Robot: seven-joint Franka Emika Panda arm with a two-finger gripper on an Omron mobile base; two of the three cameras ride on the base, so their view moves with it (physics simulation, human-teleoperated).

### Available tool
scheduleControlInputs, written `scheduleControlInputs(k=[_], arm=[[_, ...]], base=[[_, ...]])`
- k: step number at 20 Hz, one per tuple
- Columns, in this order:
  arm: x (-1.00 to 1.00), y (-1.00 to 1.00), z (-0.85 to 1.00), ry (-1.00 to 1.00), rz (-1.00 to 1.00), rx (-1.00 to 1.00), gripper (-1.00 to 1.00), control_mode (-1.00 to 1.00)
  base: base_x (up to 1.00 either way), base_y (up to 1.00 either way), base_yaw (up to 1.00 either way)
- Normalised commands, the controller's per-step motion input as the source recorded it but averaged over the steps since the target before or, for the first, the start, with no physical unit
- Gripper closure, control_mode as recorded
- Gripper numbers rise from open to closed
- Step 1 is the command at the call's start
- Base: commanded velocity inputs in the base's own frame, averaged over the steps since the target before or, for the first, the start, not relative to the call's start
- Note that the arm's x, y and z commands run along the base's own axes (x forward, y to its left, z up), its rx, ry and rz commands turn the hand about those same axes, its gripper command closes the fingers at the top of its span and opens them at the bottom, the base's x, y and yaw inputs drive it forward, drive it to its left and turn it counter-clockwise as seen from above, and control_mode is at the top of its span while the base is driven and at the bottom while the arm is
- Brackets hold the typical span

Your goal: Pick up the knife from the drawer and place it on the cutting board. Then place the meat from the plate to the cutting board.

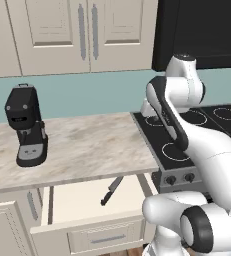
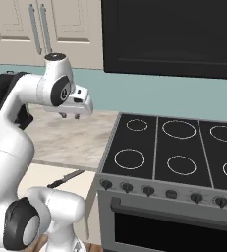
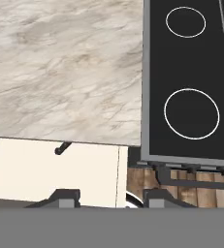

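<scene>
Knife [image 1: 112,190] lies untouched in the open drawer [image 1: 82,227], near its right side and partly under the worktop [image 1: 82,150] edge. The gripper [image 3: 104,196] hangs above, jaws parted and holding nothing. Every step remains, by my judgement.

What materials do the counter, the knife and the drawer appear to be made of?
The counter looks like polished marble or stone: pale beige with fine grey veins. The knife seems to have a grey steel blade and a black, probably plastic, handle, though it is small in these views. The drawer looks like cream-painted wood with a matte panelled front; its slim grey bar handle appears metallic.
</scene>
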Motion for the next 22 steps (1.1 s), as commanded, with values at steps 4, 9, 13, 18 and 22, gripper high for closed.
scheduleControlInputs(k=[4, 9, 13, 18, 22], arm=[[-0.46, 0.00, 0.00, -0.06, 0.00, 0.00, -1.00, -1.00], [-0.92, 0.18, -0.04, 0.00, -0.11, 0.00, -1.00, -1.00], [-0.69, 0.37, -0.02, 0.00, -0.07, 0.00, -1.00, -1.00], [-0.33, 0.35, -0.06, 0.00, -0.01, 0.00, -1.00, -1.00], [-0.49, 0.05, -0.16, 0.00, 0.00, 0.00, -1.00, -1.00]], base=[[0.00, 0.00, 0.00], [0.00, 0.00, 0.00], [0.00, 0.00, 0.00], [0.00, 0.00, 0.00], [0.00, 0.00, 0.00]])
